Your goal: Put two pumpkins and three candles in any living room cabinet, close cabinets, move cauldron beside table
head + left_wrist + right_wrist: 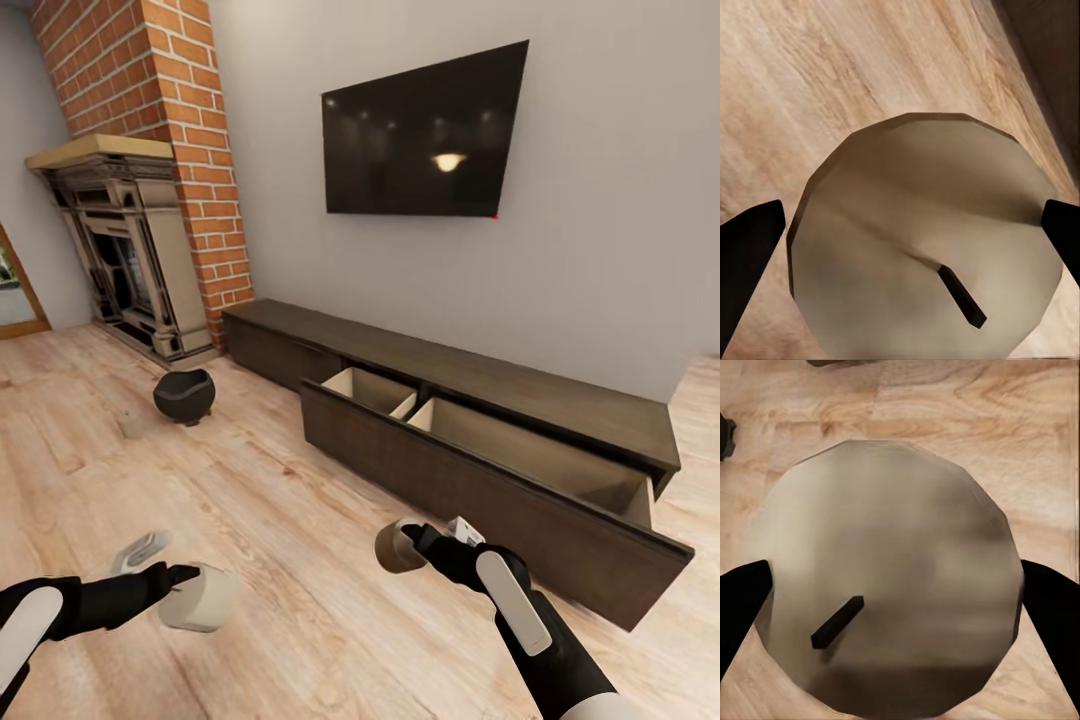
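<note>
My left gripper [190,585] is shut on a cream candle [203,597], held above the wood floor at the lower left; its wick end fills the left wrist view as a candle [922,240] between two black fingers [746,247]. My right gripper [405,545] is shut on a second candle [393,548], seen close up as a candle [889,577] with a dark wick. A third candle [131,424] lies on the floor beside the black cauldron [184,394]. The dark-brown cabinet [480,450] along the wall has one long drawer pulled open, pale inside. No pumpkins are in sight.
A brick chimney with an ornate grey fireplace [130,250] stands at the back left. A black TV [425,135] hangs on the wall above the cabinet. The open drawer front [500,500] juts out over the floor just ahead of my right arm.
</note>
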`<state>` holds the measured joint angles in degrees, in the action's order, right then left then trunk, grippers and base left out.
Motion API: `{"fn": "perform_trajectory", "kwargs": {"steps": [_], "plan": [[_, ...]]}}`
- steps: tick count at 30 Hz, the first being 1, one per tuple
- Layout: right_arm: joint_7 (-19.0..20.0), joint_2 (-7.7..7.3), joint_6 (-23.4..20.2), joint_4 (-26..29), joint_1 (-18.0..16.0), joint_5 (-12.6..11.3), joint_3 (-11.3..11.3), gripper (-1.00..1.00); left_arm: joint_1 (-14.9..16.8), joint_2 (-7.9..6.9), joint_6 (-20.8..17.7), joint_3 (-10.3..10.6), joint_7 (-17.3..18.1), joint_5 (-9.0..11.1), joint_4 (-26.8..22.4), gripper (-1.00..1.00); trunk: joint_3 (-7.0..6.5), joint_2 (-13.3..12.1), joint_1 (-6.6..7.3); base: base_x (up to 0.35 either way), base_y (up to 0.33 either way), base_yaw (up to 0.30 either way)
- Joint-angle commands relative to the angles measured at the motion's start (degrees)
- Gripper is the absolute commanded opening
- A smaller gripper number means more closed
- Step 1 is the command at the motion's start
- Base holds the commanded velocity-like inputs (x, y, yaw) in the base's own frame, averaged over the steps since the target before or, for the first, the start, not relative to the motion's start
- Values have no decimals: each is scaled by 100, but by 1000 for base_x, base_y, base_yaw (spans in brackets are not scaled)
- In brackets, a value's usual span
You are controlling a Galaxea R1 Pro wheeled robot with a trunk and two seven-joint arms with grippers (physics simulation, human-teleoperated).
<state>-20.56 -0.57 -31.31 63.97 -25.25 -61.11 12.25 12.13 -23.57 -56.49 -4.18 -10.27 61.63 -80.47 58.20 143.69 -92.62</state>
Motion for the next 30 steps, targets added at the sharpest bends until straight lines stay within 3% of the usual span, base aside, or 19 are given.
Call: {"fn": "perform_trajectory", "kwargs": {"steps": [1, 9, 12, 15, 27, 30], "plan": [[-58, -5, 11, -3, -6, -73, 15, -100, 0, 0, -20, -5, -46, 74, -30, -100, 3, 3, 1, 0, 0, -281], [-62, 3, 11, -33, -6, -129, 3, -100, 0, 0, -28, -4, -21, 77, -65, -100, -15, 3, 1, 0, 0, -193], [-62, -3, -12, -42, -6, -435, -182, -100, 0, -6, -29, -4, -19, 73, -72, -100, -15, 3, 1, 0, 0, -18], [-56, -4, -46, -53, -6, -585, -392, -100, 0, -7, -29, -4, -19, 73, -74, -100, -5, 3, 1, 0, 0, -5], [-46, -5, -59, -145, -6, -639, -484, -100, 0, -16, -29, 3, -19, 72, -76, -100, 100, 3, 1, 0, 0, -6], [-32, -8, -59, -156, -6, -639, -487, -100, -7, -18, -33, 15, -19, 74, -264, -100, 128, 3, 1, 44, 0, -91]]}}
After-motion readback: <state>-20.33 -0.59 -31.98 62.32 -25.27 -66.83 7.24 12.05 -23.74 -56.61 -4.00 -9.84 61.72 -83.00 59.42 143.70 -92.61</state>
